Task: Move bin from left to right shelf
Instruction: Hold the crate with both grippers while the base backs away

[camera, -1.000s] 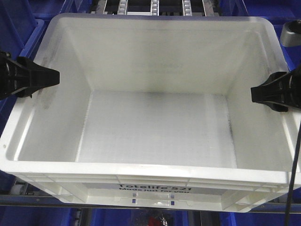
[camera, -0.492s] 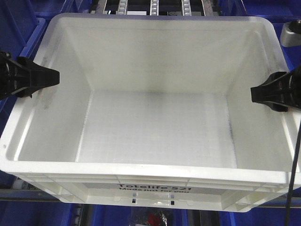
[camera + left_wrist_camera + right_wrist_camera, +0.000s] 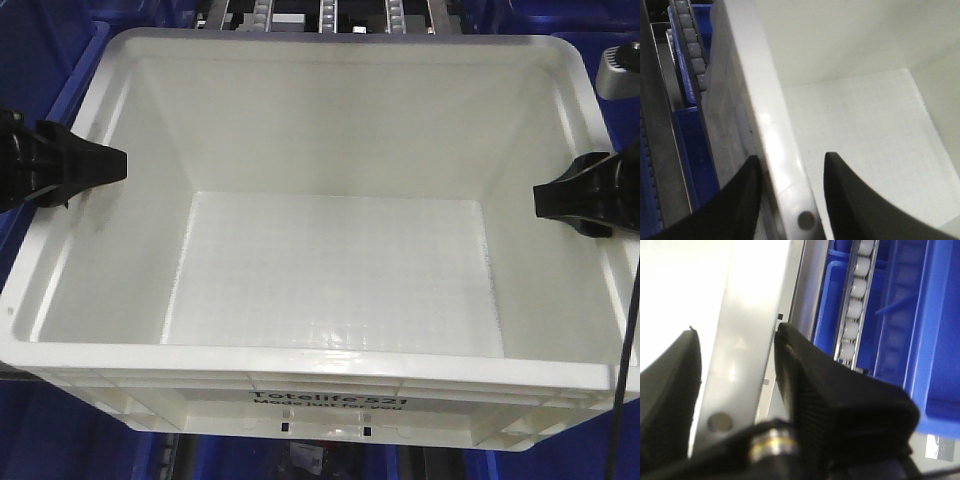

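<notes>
The bin [image 3: 330, 270] was pinched at its rims by left gripper [image 3: 790, 165] and right gripper [image 3: 737, 335] jaws, amid roller rails [image 3: 327, 12] and blue totes [image 3: 40, 60].

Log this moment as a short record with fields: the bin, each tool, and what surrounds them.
bin: white tote, upright and empty
print: "Totelife 521" on the near side
left tool: grips the bin's left wall, one finger outside and one inside
right tool: grips the bin's right wall the same way
roller rails: visible beyond the far rim
blue totes: beside and below the bin
</notes>
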Controlling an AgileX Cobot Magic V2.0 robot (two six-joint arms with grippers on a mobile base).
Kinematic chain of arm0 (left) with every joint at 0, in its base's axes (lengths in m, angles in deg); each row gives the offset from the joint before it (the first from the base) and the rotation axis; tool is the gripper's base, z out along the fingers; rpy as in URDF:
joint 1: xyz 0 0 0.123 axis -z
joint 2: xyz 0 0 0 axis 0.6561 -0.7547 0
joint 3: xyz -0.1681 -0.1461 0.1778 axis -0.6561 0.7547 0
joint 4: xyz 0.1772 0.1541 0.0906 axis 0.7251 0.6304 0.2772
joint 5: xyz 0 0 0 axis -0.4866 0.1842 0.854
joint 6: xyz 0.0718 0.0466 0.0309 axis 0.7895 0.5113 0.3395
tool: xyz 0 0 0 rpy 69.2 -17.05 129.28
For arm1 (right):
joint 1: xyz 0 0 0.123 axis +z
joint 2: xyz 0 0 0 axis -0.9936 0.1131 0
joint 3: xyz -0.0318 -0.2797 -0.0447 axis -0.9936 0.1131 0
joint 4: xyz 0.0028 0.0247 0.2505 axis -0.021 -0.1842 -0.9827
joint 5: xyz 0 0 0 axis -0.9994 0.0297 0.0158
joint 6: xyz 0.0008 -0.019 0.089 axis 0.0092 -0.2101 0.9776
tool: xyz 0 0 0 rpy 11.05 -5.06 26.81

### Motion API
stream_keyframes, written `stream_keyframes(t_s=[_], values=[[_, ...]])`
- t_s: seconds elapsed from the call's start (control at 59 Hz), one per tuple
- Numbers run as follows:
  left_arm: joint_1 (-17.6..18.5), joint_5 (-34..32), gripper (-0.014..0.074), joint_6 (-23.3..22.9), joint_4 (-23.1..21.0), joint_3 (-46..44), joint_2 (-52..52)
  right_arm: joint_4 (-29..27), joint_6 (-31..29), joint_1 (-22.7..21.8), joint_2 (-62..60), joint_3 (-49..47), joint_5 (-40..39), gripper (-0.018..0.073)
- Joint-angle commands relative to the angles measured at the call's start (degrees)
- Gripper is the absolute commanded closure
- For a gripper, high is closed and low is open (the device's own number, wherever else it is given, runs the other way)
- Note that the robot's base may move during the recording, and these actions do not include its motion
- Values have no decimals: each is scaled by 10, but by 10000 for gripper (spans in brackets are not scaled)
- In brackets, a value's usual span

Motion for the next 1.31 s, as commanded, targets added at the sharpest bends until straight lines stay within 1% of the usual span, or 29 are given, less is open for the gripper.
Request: stream_keyframes(t_s=[0.0,1.289], values=[[10,-4,603,29,-69,-23,22,-15,2,0,-12,-26,-77,564],[10,-4,603,29,-69,-23,23,-15,2,0,-12,-26,-76,564]])
